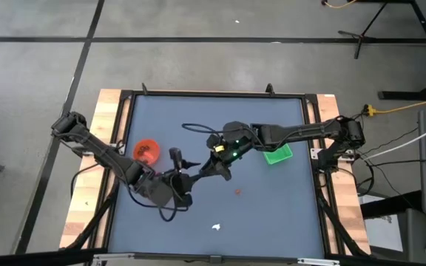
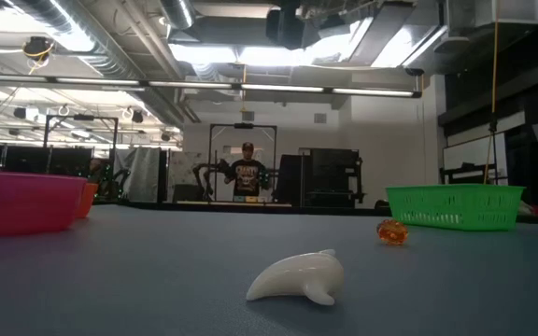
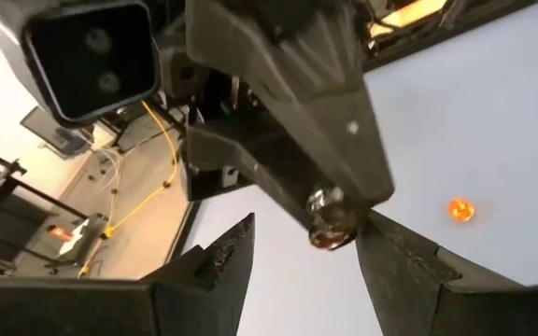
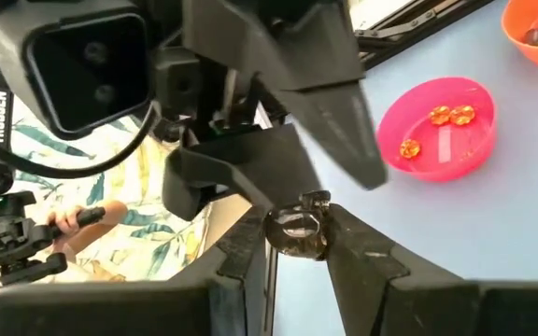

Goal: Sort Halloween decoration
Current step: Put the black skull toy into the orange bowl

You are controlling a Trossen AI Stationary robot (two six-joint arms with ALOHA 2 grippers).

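We see a small dark, glossy, roundish decoration piece [image 4: 297, 229] held up in the air above the middle of the tabletop [image 1: 272, 214], where the two arms meet. In the right wrist view it sits clamped between the right claw's [image 4: 292, 245] two fingers, which are partly closed on it. The left claw [image 3: 297, 247] faces it tip to tip: its fingers stand partly open, and the piece shows between them, close against one finger; we cannot tell whether it touches.

We judge this to be a handover in mid-air, the dark piece passing from right to left, since the bowls lie on the left arm's side.

Other pieces wait. An orange piece [image 1: 237, 192] lies on the open tabletop, and a white, curved piece [image 1: 216, 227] lies nearer the front edge, well apart from it. The pink bowl [image 4: 437, 131] already holds a few orange pieces; the orange bowl [image 1: 146, 151] sits just beside it, with something dark inside. The green tray [image 1: 277, 154] lies on the right side.

The next move, as we read it, calls for the left claw to close squarely on the piece before the right lets go; so small and slick a thing could easily slip.
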